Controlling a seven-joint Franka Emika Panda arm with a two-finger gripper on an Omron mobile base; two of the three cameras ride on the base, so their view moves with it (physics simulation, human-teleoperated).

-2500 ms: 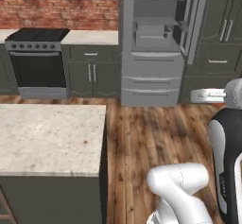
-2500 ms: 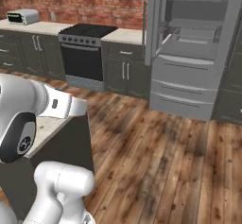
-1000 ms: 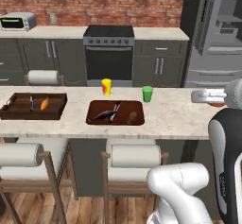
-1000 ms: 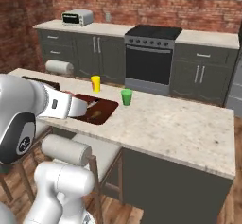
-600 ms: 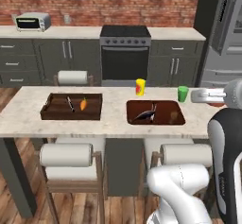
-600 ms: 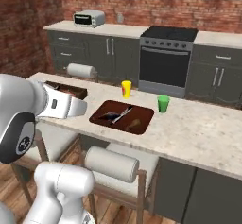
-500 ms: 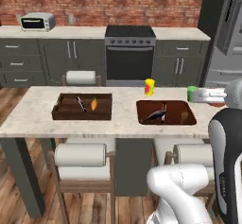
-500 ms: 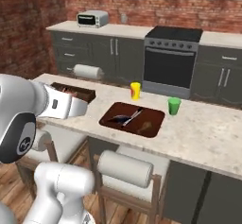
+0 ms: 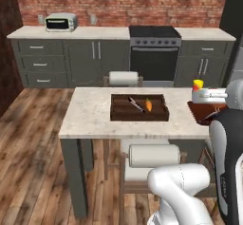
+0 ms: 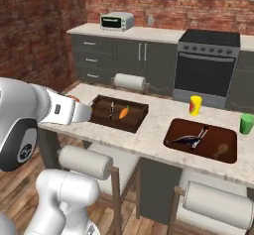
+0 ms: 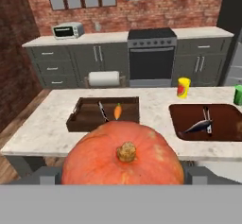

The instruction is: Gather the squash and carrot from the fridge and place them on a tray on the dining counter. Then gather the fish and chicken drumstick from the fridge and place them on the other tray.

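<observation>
An orange squash [image 11: 124, 157] with a tan stem sits low in the hand view, and my gripper [image 11: 124, 175] is shut on it, one grey finger [image 11: 45, 175] at each side. Beyond it, on the dining counter [image 11: 151, 112], a dark wooden tray [image 11: 85, 119] holds a carrot [image 11: 117, 110] and a thin dark utensil. To its right a red-brown tray [image 11: 227, 133] holds the fish [image 11: 198, 126]. In the right base view my hand [image 10: 82, 112] hovers at the near left end of the dark tray [image 10: 101, 117]. There the fish [image 10: 191, 139] and a drumstick [image 10: 223, 149] lie in the red-brown tray.
A yellow cup [image 10: 196, 105] and a green cup [image 10: 245, 123] stand behind the red-brown tray. Stools [image 9: 149, 155] are tucked under the counter's near side. Another stool's white backrest [image 11: 104, 79] shows behind the counter, with the stove [image 9: 154, 53] and a toaster oven [image 9: 59, 23] along the back wall.
The base has driven from the fridge to the dining counter and moved left along it, so the whole view shifted. The dark tray now sits in the middle of the view.
</observation>
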